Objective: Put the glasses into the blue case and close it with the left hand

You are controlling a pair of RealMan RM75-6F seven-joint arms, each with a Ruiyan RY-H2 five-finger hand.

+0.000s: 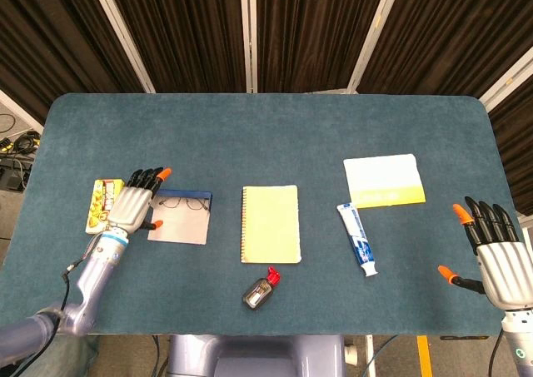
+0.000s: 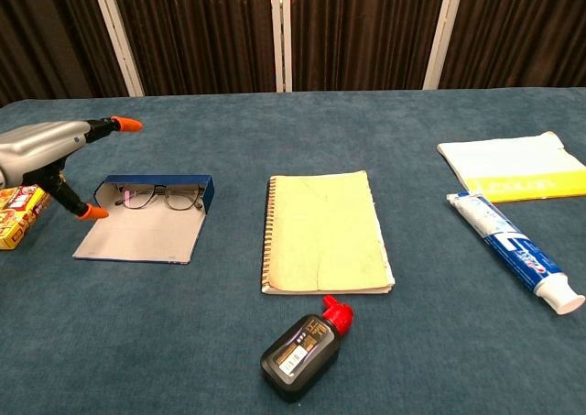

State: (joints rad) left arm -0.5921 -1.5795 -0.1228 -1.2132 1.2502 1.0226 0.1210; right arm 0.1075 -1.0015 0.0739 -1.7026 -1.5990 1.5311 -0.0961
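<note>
Blue case (image 2: pixel 157 195) lying open on teal cloth table (image 1: pixel 266 127), glasses (image 2: pixel 162 197) inside against its upright blue wall, grey lid flap flat in front. Left hand (image 1: pixel 132 203) just left of case, raised, fingers spread and holding nothing, orange thumb tip near flap's left edge without touching. Right hand (image 1: pixel 498 259) well apart at table's right edge, fingers splayed, empty. Yellow snack box (image 1: pixel 102 205) beside left hand. Yellow notebook (image 2: pixel 322 232) mid-table, black bottle with red cap (image 2: pixel 302 348) just below it, toothpaste tube (image 2: pixel 514 251) and white-and-yellow booklet (image 2: pixel 511 166) to right.
</note>
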